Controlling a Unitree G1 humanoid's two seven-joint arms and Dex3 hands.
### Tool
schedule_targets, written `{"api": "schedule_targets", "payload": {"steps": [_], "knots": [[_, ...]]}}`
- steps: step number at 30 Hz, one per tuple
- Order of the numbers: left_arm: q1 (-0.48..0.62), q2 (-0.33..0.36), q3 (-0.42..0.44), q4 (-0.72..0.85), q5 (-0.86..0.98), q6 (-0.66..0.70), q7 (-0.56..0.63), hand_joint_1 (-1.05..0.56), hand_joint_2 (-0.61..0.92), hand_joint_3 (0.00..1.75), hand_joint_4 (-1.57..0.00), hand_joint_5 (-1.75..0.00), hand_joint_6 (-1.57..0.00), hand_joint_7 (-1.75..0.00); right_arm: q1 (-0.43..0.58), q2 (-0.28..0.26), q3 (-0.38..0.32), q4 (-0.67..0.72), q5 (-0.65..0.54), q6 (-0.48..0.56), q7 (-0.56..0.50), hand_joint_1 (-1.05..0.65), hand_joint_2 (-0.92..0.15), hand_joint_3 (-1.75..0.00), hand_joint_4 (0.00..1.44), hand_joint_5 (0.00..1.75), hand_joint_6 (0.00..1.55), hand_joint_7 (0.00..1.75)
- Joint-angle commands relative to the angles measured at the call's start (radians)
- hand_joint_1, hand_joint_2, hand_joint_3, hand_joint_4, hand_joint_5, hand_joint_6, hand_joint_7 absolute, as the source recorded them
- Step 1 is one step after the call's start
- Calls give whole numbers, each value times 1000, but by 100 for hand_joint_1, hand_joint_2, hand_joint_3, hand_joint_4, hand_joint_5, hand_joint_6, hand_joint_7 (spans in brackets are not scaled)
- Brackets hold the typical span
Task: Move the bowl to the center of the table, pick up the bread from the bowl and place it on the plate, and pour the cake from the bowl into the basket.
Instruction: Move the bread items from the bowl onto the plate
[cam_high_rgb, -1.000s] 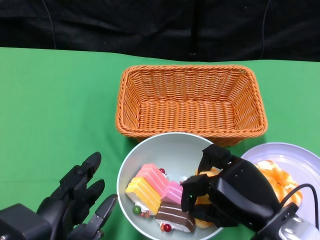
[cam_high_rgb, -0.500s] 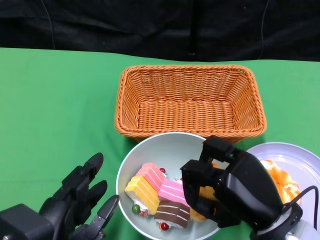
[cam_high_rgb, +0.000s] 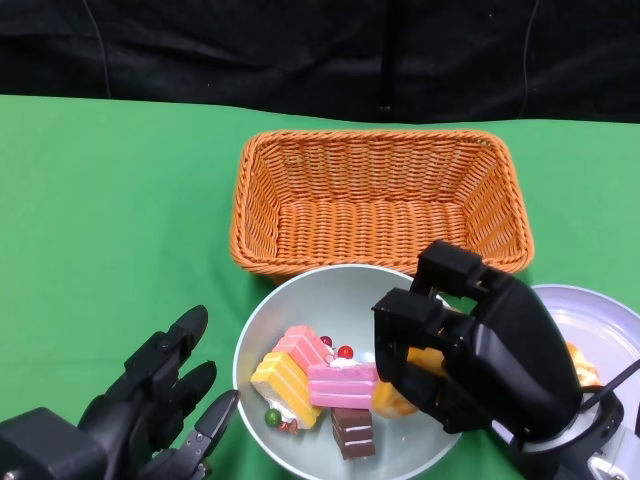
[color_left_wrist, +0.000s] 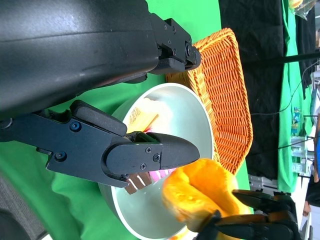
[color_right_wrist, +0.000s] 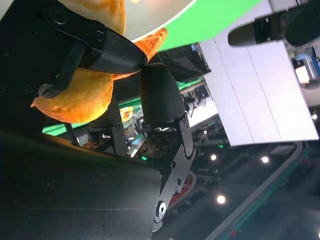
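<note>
My right robot hand (cam_high_rgb: 470, 350) grips the bread (cam_high_rgb: 405, 385) just above the bowl (cam_high_rgb: 300, 295).

The golden bread sits clamped between my black fingers (color_right_wrist: 107, 50) over the right side of the pale bowl, which rests on the green worktop (cam_high_rgb: 110, 220) directly in front of the orange wicker basket (cam_high_rgb: 380, 200). Inside the bowl lie cake slices: a yellow one (cam_high_rgb: 290, 370), two pink ones (cam_high_rgb: 340, 383) and a brown chocolate one (cam_high_rgb: 350, 432), with small red and green berries among them. The white plate (cam_high_rgb: 590, 310) lies to the right, partly hidden behind my right arm. My left robot hand (cam_high_rgb: 150, 410) hovers beside the bowl's left rim, fingers spread, holding nothing.
</note>
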Motion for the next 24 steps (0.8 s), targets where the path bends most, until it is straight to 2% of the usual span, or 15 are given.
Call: {"api": "schedule_targets", "payload": {"steps": [1, 11, 15, 19, 24], "knots": [[11, 8, 8, -15, 3, -7, -3, -64, 92, 44, -10, -35, -20, 0, 10, 9, -22, -37, 32, 8, 21, -11, -12, -164, 106, 175, 82, 175], [11, 7, 9, -12, -5, -4, -6, -64, 92, 44, -9, -35, -20, 0, 0, 16, -70, -89, 64, -5, 50, -15, -8, -168, 105, 175, 82, 173], [7, 9, 9, -8, -1, -6, -4, -64, 92, 44, -9, -36, -20, 0, -9, 19, -93, -108, 89, 1, 68, -20, -14, -166, 105, 175, 84, 170], [2, 10, 12, 1, -3, -10, -7, -64, 92, 44, -9, -36, -20, 0, -7, 25, -118, -115, 103, 12, 82, -11, -9, -174, 105, 175, 83, 171], [-2, 7, 13, 4, -7, -7, -6, -64, 92, 44, -9, -37, -20, 0, 13, 15, -159, -132, 107, 27, 92, -9, -8, -175, 105, 175, 84, 171]]}}
